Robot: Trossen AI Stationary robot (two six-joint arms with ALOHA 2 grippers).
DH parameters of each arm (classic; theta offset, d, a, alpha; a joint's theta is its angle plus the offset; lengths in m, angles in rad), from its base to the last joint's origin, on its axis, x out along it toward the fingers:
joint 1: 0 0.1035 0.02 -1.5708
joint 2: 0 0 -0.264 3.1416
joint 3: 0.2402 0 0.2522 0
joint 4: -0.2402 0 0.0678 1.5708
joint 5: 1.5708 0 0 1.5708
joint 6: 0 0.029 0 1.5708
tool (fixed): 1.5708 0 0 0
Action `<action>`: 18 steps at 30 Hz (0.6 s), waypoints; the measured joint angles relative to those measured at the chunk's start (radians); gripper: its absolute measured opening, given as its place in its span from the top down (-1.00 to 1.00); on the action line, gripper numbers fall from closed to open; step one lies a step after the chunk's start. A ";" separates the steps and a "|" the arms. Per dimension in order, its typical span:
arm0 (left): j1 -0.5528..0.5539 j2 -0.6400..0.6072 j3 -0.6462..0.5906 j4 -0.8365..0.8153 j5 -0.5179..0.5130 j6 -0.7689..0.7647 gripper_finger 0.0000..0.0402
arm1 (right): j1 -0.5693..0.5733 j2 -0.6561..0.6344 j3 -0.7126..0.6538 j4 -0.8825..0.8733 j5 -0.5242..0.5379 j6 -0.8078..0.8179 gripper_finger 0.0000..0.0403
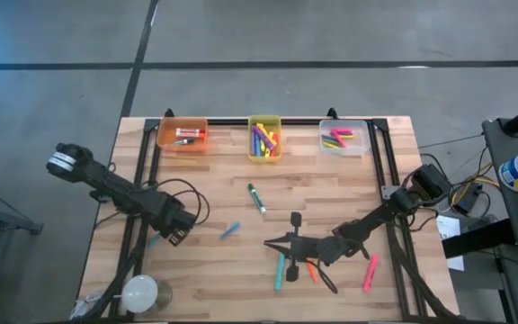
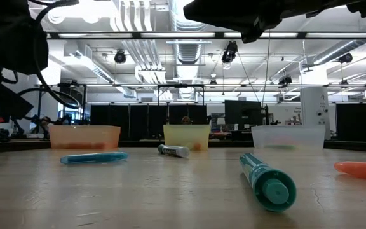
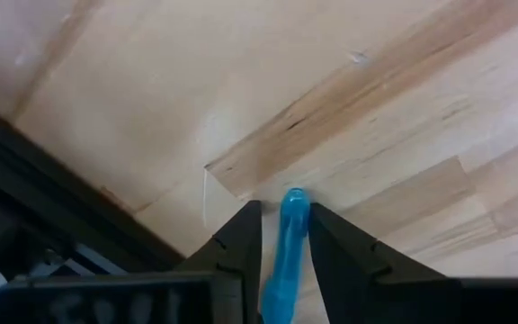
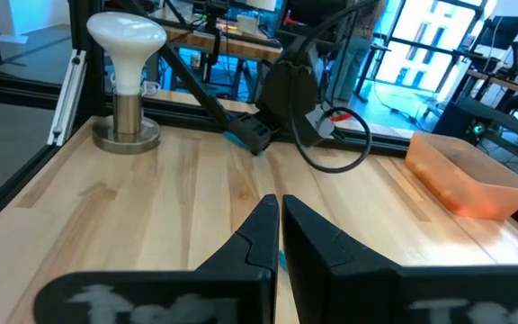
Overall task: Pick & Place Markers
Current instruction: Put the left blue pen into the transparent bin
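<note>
A: Markers are scattered all over the table. A blue marker is seen between the fingers of the left gripper, down at that arm's side of the tabletop. The fingers are parted just wide enough to flank it, though whether it's actually pinched can't be told.

B: And the right gripper?

A: Its fingers are pressed together with nothing held. A teal marker and an orange marker are lying just beside it, a pink marker further back along its arm, and a green marker a bit ahead of it. Another blue marker is found between the two grippers.

B: Bins?

A: The orange bin, yellow bin and clear bin are lined up at the far edge, well away from both grippers, with markers in each. A white lamp is parked near the left gripper.
</note>
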 joint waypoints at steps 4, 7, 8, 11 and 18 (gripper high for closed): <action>-0.019 0.000 0.000 0.003 -0.018 -0.002 0.60 | 0.000 0.000 0.000 0.000 0.000 0.000 0.94; -0.034 0.001 0.000 0.005 -0.042 -0.001 0.72 | 0.000 0.000 0.000 0.000 0.000 -0.001 0.94; -0.036 0.001 0.001 0.005 -0.048 0.006 0.77 | 0.000 0.000 0.000 0.000 0.000 -0.001 0.94; -0.036 0.001 0.014 0.004 -0.066 0.041 0.87 | 0.000 0.000 0.000 0.000 0.000 -0.002 0.94; -0.034 0.003 0.107 0.012 -0.268 0.165 0.89 | -0.001 0.000 0.000 -0.002 0.000 -0.011 0.94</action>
